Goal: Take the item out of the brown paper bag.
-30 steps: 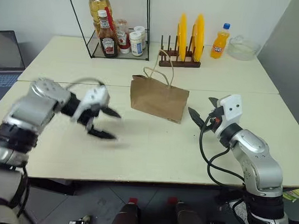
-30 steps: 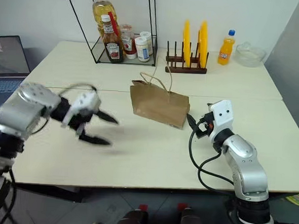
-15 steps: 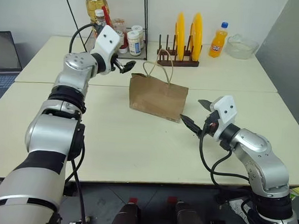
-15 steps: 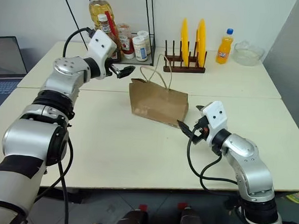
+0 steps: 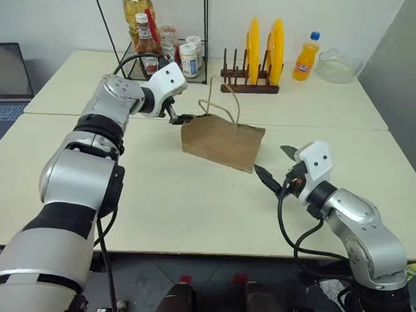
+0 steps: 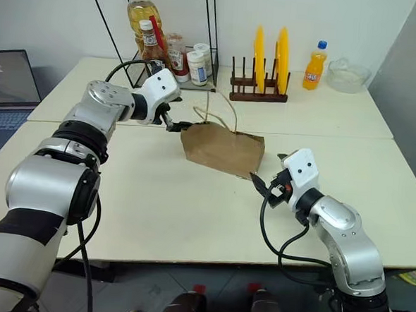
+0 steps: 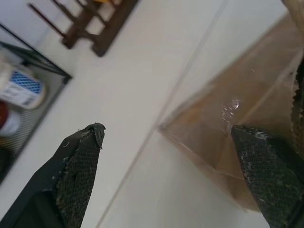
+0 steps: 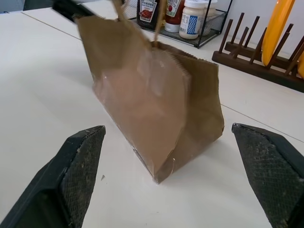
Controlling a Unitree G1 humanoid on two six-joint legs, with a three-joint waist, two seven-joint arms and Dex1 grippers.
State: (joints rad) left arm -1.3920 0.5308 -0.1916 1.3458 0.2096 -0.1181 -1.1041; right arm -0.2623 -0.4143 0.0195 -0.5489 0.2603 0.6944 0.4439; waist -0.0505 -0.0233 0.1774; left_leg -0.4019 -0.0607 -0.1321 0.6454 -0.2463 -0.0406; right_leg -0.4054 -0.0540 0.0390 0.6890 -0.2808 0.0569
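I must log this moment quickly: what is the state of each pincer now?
Left pincer: open, empty, at the brown paper bag's top corner.
Right pincer: open, empty, beside the bag.

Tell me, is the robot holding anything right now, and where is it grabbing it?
Nothing is held. The left gripper is open at the top corner of the brown paper bag; the right gripper is open beside its other end.

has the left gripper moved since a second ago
Yes. The left gripper has swung from low over the near table, left of the brown paper bag, up and across to the bag's top left corner, in front of the wire rack. Its jaws are open.
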